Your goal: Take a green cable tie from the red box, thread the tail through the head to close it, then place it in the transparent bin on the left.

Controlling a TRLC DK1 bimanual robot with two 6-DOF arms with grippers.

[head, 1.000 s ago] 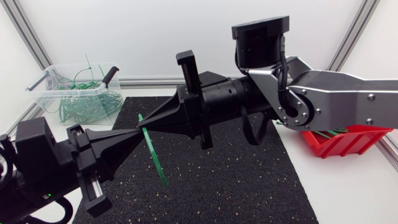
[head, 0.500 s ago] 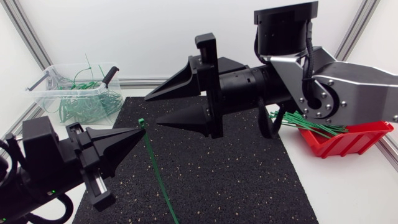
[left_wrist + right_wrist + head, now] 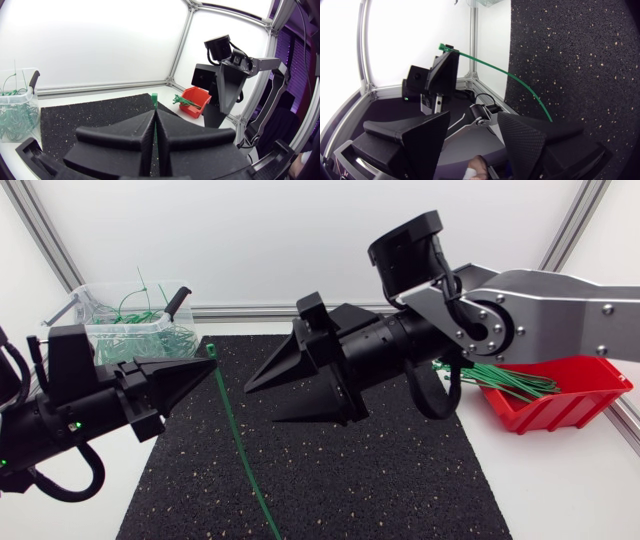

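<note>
My left gripper (image 3: 214, 364) is shut on a green cable tie (image 3: 236, 445) just below its head. The long tail hangs down over the black mat (image 3: 400, 470), unthreaded. In the left wrist view the tie's head (image 3: 154, 99) sticks up from between the closed fingers (image 3: 130, 132). My right gripper (image 3: 262, 402) hovers open to the right of the tie, clear of it. In the right wrist view the tie (image 3: 495, 67) arcs ahead of the spread fingers (image 3: 427, 135), held by the left gripper (image 3: 442, 70). The red box (image 3: 560, 400) with more green ties sits at the right. The transparent bin (image 3: 70, 330) stands at the back left.
The bin holds several closed green ties (image 3: 135, 350) and has a black handle (image 3: 178, 301). Loose tie tails (image 3: 500, 380) stick out of the red box toward the mat. White table (image 3: 560, 490) surrounds the mat on both sides.
My right gripper opened, released the tie and drew back to the right. My left gripper carried the tie toward the back left, its tail now hanging free.
</note>
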